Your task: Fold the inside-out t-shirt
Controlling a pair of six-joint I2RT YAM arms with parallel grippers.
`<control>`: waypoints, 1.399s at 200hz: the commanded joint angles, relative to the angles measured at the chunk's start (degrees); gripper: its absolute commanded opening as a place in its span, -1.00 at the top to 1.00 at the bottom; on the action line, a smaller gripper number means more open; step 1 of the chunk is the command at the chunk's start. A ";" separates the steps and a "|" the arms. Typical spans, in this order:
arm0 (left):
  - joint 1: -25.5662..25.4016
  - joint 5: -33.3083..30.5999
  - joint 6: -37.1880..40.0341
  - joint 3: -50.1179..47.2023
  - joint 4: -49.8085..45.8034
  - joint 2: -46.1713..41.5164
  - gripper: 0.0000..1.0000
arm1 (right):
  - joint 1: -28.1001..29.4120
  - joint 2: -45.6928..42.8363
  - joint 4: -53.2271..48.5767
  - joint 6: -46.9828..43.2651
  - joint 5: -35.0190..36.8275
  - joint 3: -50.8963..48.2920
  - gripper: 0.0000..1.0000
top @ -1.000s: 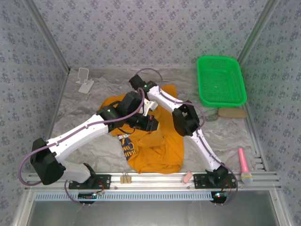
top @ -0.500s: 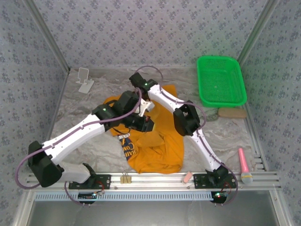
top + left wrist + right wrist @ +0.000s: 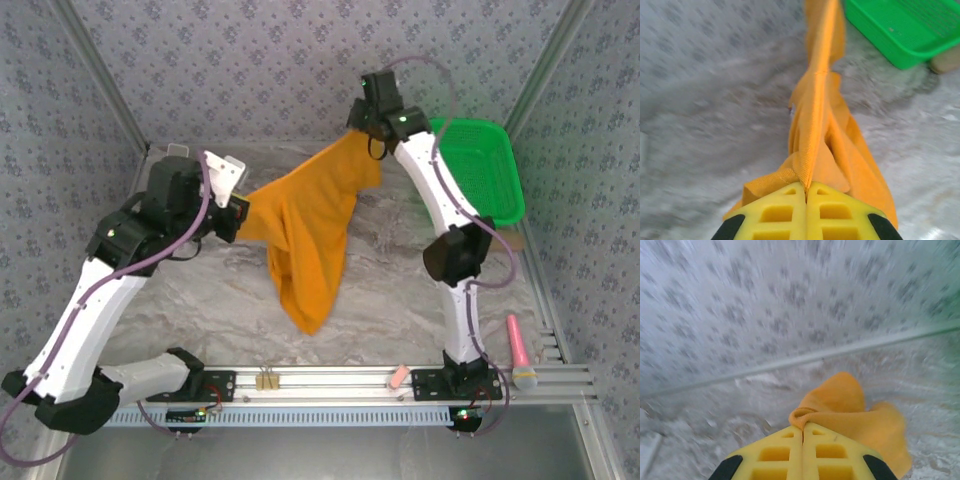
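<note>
Position. The shirt (image 3: 305,230) is off the worktop (image 3: 400,300), strung between both hands. The left hand (image 3: 238,215) grips one end at 9 o'clock of the cloth. The right hand (image 3: 358,132) grips the other end at 1 o'clock, raised near the back wall.

Hands. Both have their yellow pads pressed together on cloth. In the left wrist view a stitched edge runs straight out from between the pads. In the right wrist view a small bunched fold sits in the pinch.

Key relation. The taut upper edge is the long axis, running from 8 o'clock to 2 o'clock across the top view. The rest of the shirt hangs from this line and tapers to a low point at 6 o'clock, nearer the left hand. Whether that point touches the worktop cannot be told. Judgement: laying the shirt flat depends on keeping this line stretched while lowering toward 6 o'clock.

Materials. The shirt is soft orange knit, gathered into long vertical folds and twisted rope-like near the left hand. The side facing the top camera is plain. The worktop is grey, marble-patterned and matte. A green mesh plastic basket (image 3: 480,170) sits at 3 o'clock of the right hand, apart from the cloth.
</note>
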 commanded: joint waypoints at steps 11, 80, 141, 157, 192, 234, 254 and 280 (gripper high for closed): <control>0.42 -4.91 20.83 2.91 5.50 -1.90 1.00 | 0.77 -11.28 -2.31 3.90 10.23 -2.28 1.00; 0.72 5.14 28.95 -5.43 3.34 -8.29 1.00 | 3.60 -43.98 3.56 11.15 10.62 -45.02 1.00; 4.27 0.51 35.59 -3.42 6.27 1.25 1.00 | 1.51 -35.39 3.85 14.52 9.67 -48.17 0.91; 4.96 1.59 38.71 -2.72 6.75 4.73 1.00 | 0.80 -31.70 3.59 16.65 10.56 -48.27 0.84; 7.19 0.96 42.41 -1.46 7.08 10.49 1.00 | -1.82 -25.49 3.86 20.08 4.73 -49.72 0.79; 8.95 -0.79 46.64 -4.27 3.42 8.90 1.00 | 3.92 -25.57 8.79 22.31 -2.50 -64.50 0.71; 8.93 -0.22 48.25 -7.03 0.87 7.31 1.00 | 7.43 -24.51 10.29 19.19 -7.43 -66.03 0.60; 6.68 -5.22 47.55 -9.88 -4.09 6.61 1.00 | 9.11 -24.93 6.89 24.20 -9.01 -67.69 0.07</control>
